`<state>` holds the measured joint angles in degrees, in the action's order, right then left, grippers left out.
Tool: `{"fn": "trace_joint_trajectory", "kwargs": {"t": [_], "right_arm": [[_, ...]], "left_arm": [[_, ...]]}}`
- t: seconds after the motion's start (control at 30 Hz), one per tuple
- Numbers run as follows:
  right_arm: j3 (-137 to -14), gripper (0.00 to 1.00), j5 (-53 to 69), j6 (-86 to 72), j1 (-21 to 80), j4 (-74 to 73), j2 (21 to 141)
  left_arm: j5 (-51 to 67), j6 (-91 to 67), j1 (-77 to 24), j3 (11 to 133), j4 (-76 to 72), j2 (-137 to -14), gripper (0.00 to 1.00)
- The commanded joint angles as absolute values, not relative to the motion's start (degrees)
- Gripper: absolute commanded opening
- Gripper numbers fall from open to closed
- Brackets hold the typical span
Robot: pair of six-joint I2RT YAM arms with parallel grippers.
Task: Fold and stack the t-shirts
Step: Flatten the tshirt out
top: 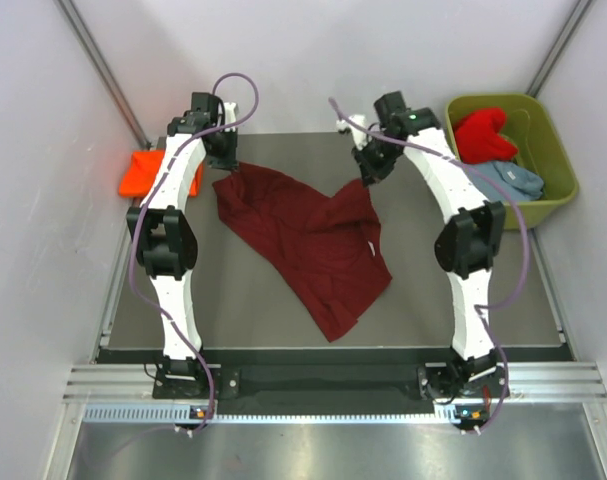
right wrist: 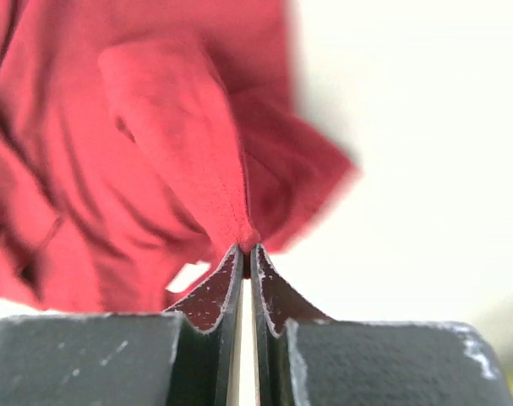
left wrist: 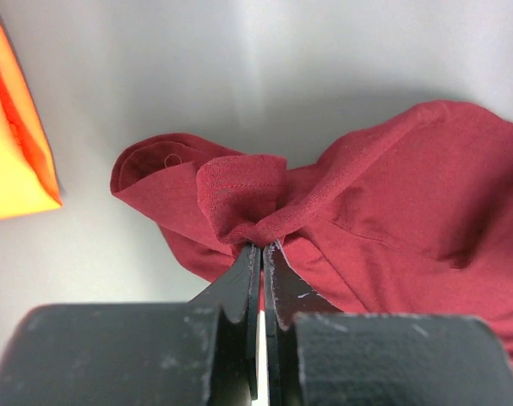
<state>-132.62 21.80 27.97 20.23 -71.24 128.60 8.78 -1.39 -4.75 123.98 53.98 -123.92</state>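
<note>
The left hand point(top: 226, 165) and right hand point(top: 365, 178) are each clamped tight on an upper edge of the maroon t-shirt point(top: 313, 245), which lies rumpled at the frame's centre on the tabletop point(top: 243, 310). Pulling both grips apart evenly should flatten it for folding.

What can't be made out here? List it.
Bright orange cloth t-shirt: left arm covers part in top view; left wrist view crops it.
Bright red cloth t-shirt, pale grey-blue cloth t-shirt: bunched in olive-green plastic tub, top view.
Dark maroon cloth t-shirt: blurred in right wrist view, beyond right end effector.
</note>
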Motion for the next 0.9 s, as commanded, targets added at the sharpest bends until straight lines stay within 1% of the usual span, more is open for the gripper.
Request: {"fn": "trace_joint_trajectory", "kwargs": {"t": [0.0,0.07,0.17,0.3,0.4,0.43,0.5,0.53,0.57,0.67,0.87], "right_arm": [[-127.74,0.02,11.63,28.48,18.98,-60.51,116.83],[-125.25,0.02,8.80,26.91,18.72,-57.06,114.79],[-125.42,0.01,7.65,25.84,18.63,-56.78,115.05],[-125.42,0.01,2.48,24.96,18.63,-54.50,114.79],[-125.51,0.00,-1.56,24.96,18.63,-52.57,113.65],[-125.51,0.00,-2.10,25.13,18.55,-52.21,113.21],[-125.51,0.00,-3.51,25.31,18.63,-51.68,112.33],[-125.42,0.00,-4.04,25.49,18.55,-51.77,112.32],[-124.90,0.00,-4.74,25.40,18.46,-51.51,111.98],[-123.93,0.00,-7.37,25.31,18.46,-50.89,112.32],[-123.84,0.00,-13.87,24.43,18.02,-48.43,113.90]], "left_arm": [[7.12,-1.32,-4.48,126.39,52.12,-121.11,0.00],[6.94,-1.41,-4.48,126.30,52.12,-121.20,0.00],[6.24,-1.49,-4.39,125.77,52.38,-121.20,0.00],[6.50,-1.93,-4.13,123.58,52.82,-120.33,0.00],[7.47,-1.14,-4.13,120.77,53.00,-119.36,0.13],[7.64,-0.97,-4.13,119.72,52.74,-119.27,0.25],[8.09,-0.53,-4.13,119.79,52.47,-119.62,0.33],[7.13,-0.53,-4.13,120.06,52.38,-119.97,0.44],[6.16,-0.61,-4.13,120.49,52.56,-120.23,0.59],[5.89,-0.44,-4.13,121.64,53.00,-120.85,0.73],[8.80,-0.44,-4.39,119.53,54.05,-123.04,0.73]]}}
